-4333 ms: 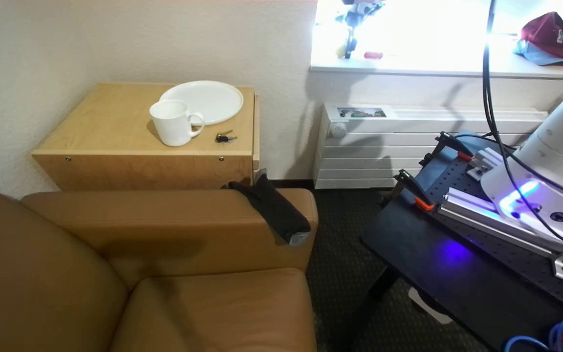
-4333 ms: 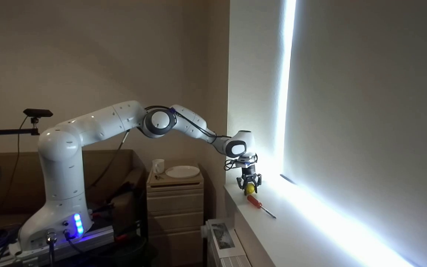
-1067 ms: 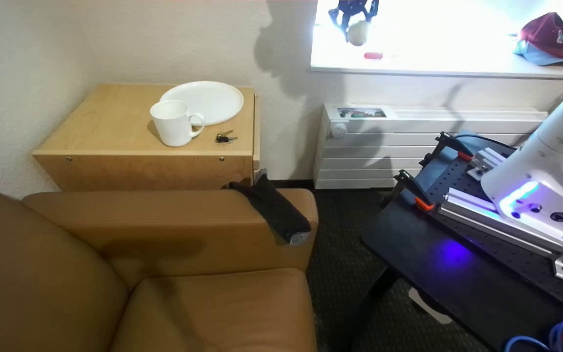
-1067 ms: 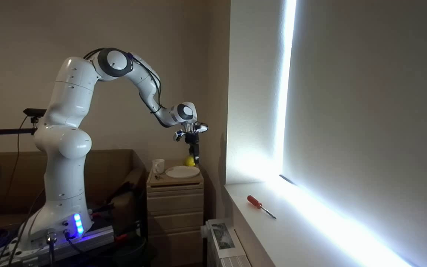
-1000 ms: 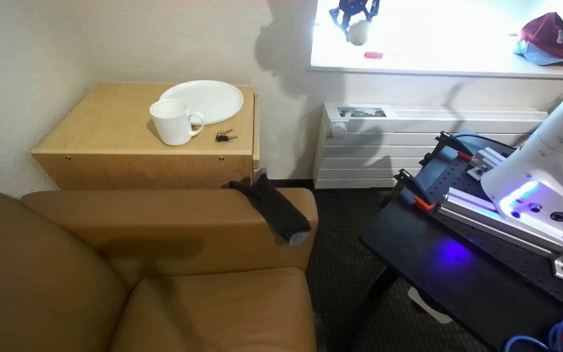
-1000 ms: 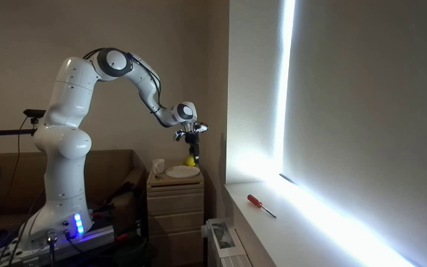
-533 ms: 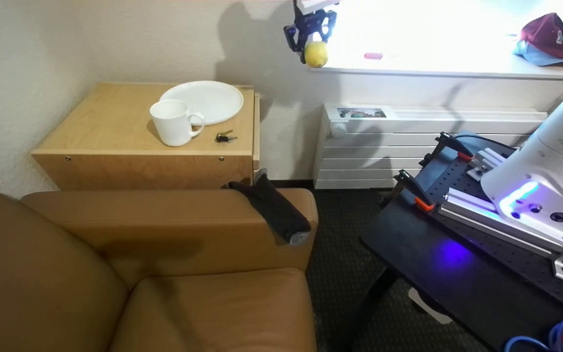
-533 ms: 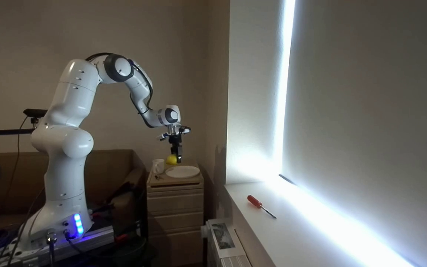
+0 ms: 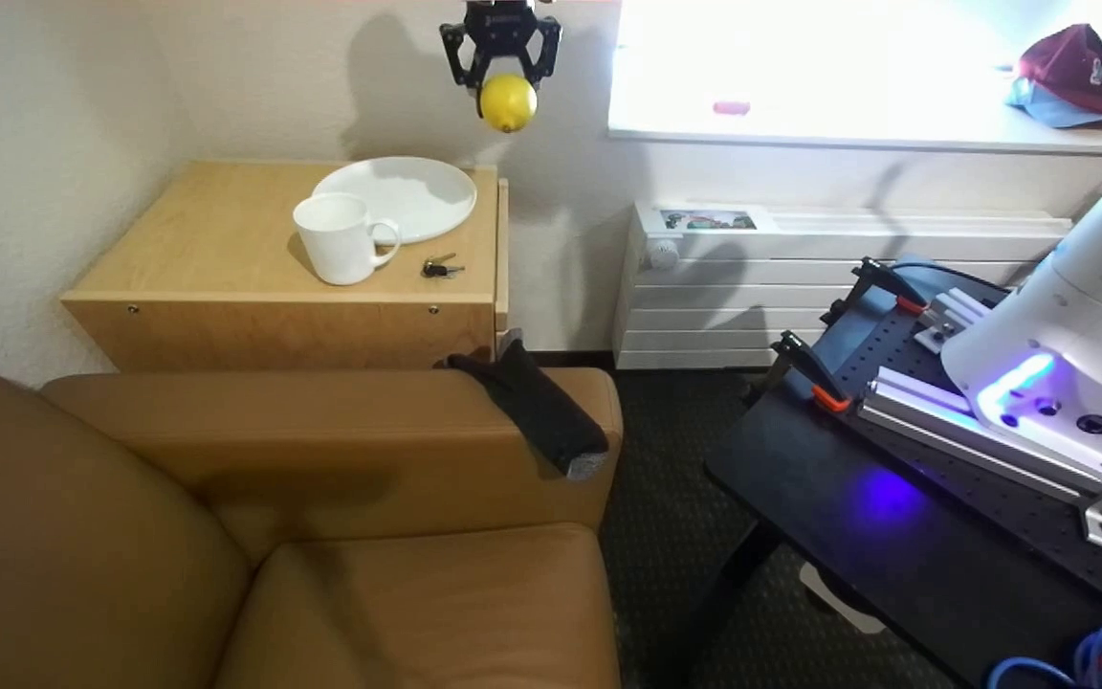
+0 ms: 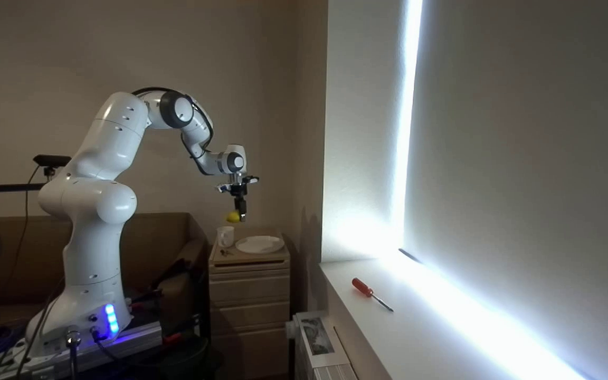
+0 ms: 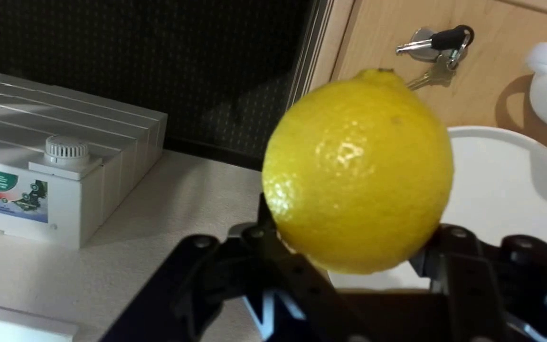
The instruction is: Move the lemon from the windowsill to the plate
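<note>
A: Gripper [image 9: 508, 96] status? Quick, pls.
B: Clamped on the lemon [image 11: 356, 171], pinching it from either side. Fruit's up in mid-air.
A: Pos'n re: the plate [image 9: 417, 196]?
B: Apart & higher up in both exterior views. Directly over it? Can't tell. Wrist view has the lemon hiding a bit of the plate's rim.
A: Plate's where?
B: Flat on the wooden cabinet [image 9: 197, 239], w/ an upright white mug [image 9: 333, 239] just beside it (touching or not, can't tell) & a bunch of keys [image 11: 449, 40] nearby.
A: And the windowsill [image 10: 404, 343]?
B: Well apart from the lemon. Red-handled screwdriver [image 10: 367, 291] lying on it; in an exterior view, a maroon cap [image 9: 1068, 67] too. Lit v. bright, washed out in places. White radiator [image 9: 857, 292] down below.
A: Rest of the rm?
B: Brown sofa [image 9: 417, 574] next to the cabinet, dark cloth item [image 9: 546, 407] draped on its armrest, can't ID it. Robot arm [image 10: 108, 142] has its base at a black table [image 9: 800, 478].
</note>
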### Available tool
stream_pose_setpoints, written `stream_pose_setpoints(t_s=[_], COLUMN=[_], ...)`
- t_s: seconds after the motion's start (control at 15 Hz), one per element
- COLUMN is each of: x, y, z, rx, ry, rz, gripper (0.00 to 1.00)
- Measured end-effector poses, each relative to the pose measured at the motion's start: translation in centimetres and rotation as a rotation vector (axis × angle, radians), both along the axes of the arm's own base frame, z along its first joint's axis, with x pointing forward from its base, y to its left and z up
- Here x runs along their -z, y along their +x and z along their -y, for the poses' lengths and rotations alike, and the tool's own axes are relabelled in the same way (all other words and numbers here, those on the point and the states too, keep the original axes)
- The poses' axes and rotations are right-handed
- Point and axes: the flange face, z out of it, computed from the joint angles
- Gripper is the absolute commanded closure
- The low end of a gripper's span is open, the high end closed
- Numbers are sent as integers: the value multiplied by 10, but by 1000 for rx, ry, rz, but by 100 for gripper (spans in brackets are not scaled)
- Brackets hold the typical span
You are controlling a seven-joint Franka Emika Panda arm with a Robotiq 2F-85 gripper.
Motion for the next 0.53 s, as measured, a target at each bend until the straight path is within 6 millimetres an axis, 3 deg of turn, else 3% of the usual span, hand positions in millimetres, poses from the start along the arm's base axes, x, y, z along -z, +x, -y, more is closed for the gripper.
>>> stream_pose_setpoints(t_s=[0.27, 0.53], x=[16, 49], y=[3, 34], z=[8, 1], rx=[52, 276], ry=[-25, 12], rz=[-18, -14], gripper=[63, 63])
